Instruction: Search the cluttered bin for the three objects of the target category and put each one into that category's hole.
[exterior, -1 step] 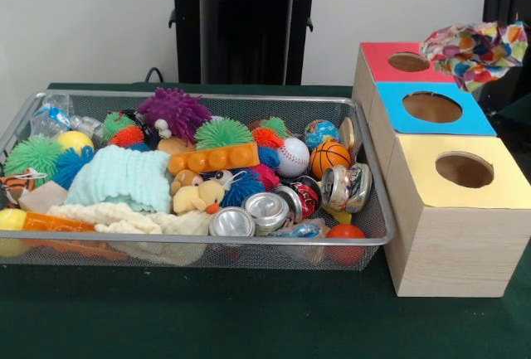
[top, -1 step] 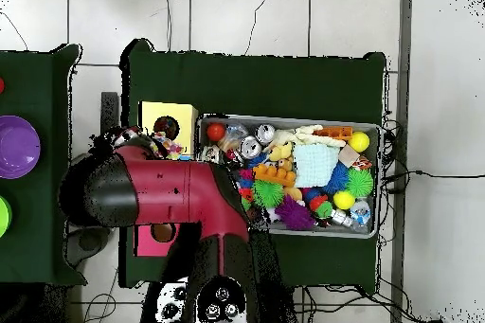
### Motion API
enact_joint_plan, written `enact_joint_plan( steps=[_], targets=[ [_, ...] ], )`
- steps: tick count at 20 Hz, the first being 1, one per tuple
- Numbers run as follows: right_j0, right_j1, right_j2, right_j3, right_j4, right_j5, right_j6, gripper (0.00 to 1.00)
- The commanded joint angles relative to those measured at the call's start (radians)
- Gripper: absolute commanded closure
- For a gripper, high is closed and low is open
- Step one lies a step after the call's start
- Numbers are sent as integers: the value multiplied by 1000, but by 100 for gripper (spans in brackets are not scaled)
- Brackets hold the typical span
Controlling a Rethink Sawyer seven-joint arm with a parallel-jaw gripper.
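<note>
Arm folded over the boxes, bin full

The wire bin [exterior, -1 step: 365, 235] holds cans [exterior, -1 step: 232, 222] in front, spiky balls [exterior, -1 step: 222, 133] behind. Beside it stand the yellow box [exterior, -1 step: 460, 210], blue box [exterior, -1 step: 431, 110] and red box [exterior, -1 step: 390, 62]. The arm [top, -1 step: 175, 191] bends across them; its jaws hold a colourful object [exterior, -1 step: 474, 50].

The robot's arm [top, -1 step: 180, 191] is a thick, rounded tube in dark red, capped by a bulbous black joint [top, -1 step: 95, 191]. Its black base [top, -1 step: 220, 302] carries small pale round fittings.

A purple bowl [top, -1 step: 17, 146] sits on a separate green table [top, -1 step: 38, 243].
</note>
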Motion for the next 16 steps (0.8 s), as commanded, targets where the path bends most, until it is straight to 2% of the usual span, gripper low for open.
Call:
enact_joint_plan(
  steps=[1, 3, 10, 16],
  targets=[
    [-8, 87, -21, -94, 59, -31, 209, 100],
    [-6, 102, -27, -110, 63, -35, 204, 100],
    [-27, 114, -10, -81, 81, -100, 156, 100],
    [-76, 151, 36, -55, 71, -219, 99, 100]
  ],
)
